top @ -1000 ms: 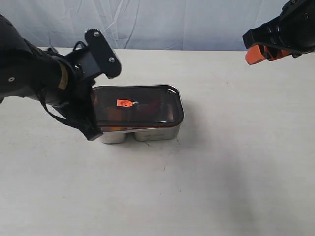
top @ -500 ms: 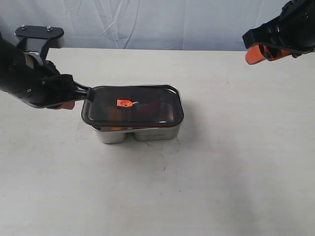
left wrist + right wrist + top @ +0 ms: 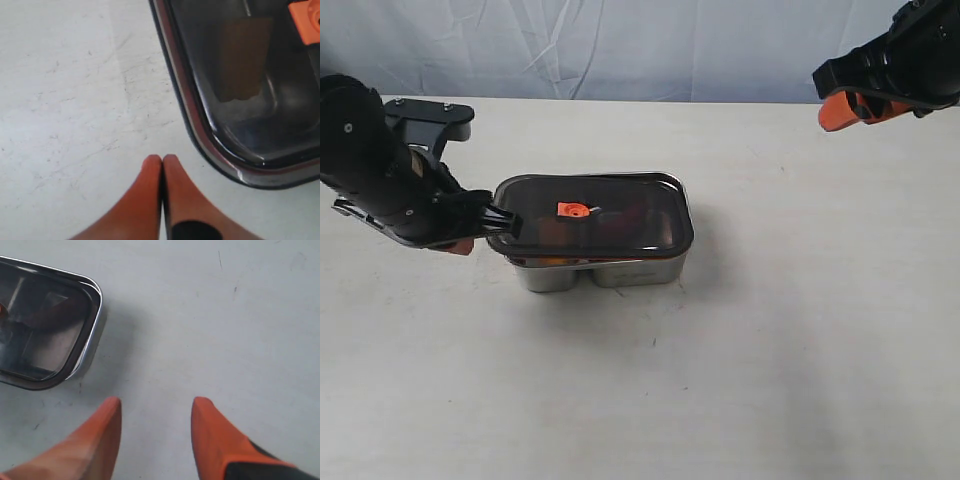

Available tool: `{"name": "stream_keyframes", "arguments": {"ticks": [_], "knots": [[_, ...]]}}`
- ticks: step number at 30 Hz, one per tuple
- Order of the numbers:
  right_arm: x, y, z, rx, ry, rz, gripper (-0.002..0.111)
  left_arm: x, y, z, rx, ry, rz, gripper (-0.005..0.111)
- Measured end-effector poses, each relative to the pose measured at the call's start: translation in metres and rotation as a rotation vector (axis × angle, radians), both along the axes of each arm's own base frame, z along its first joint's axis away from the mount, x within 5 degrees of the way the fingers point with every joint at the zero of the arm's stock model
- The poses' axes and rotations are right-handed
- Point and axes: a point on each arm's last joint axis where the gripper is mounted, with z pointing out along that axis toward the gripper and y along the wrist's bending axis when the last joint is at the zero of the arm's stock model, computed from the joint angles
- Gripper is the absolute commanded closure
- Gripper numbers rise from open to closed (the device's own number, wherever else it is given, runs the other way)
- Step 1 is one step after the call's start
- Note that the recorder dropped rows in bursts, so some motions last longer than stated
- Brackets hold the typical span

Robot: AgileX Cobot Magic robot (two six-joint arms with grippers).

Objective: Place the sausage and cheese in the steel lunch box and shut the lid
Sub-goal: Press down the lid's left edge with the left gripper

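Since half a second ago the left gripper (image 3: 505, 222) has swung down and in toward the left end of the dark smoky translucent lid (image 3: 620, 215); the lid and the right arm have not shifted. The left gripper's orange fingers (image 3: 150, 200) are pressed together on nothing, their tips just off the lid's rounded corner over bare table.

The lid lies flat on the shiny rectangular steel lunch box (image 3: 630, 270), left of centre in the exterior view, and overhangs it at the left end. A small orange-red valve tab (image 3: 572, 209) sits on the lid's left half. The yellow-orange cheese wedge (image 3: 245, 57) shows through the tinted plastic as a dull tan block inside the box. The sausage cannot be told for certain through it.

The matte off-white table (image 3: 770, 350), faintly scratched, lies open across the whole lower half and the right of the frame. A wrinkled pale cloth (image 3: 620, 40) closes the far edge.

The right gripper (image 3: 842, 108) hangs at the upper right corner, well apart from the box, with its fingers (image 3: 107, 440) spread wide and nothing between them.
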Motion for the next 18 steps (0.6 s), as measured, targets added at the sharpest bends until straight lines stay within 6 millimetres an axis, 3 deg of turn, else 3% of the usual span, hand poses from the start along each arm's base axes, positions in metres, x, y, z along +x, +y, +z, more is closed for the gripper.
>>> {"name": "stream_keyframes", "arguments": {"ticks": [8, 18], "knots": [[0.000, 0.000, 0.000, 0.000, 0.000, 0.000, 0.065, 0.004, -0.002, 0.001, -0.021, -0.041, -0.001, 0.107], [0.000, 0.000, 0.000, 0.000, -0.002, 0.000, 0.065, 0.010, -0.005, -0.021, 0.001, 0.010, -0.001, 0.107]]}}
